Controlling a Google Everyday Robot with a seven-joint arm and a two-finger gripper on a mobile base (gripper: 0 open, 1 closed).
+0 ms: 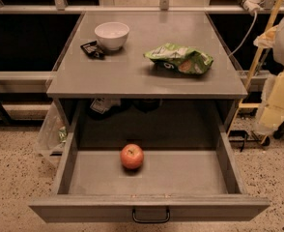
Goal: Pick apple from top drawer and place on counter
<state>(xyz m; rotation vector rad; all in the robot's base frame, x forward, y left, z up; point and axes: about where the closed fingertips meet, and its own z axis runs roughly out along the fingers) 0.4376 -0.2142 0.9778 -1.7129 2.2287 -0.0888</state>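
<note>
Gripper (279, 98) at the frame's right edge, fully open; apple (132, 156) well left and below it in the open top drawer (84, 208). Risk: the round apple rolls away if I nudge it off-centre.

My one camera, set high before the drawer (234, 164) front edge, tilted down and facing the counter (132, 74) far edge, close enough that both fill my frame, gripper (280, 98) close in, off the counter's right edge.
</note>
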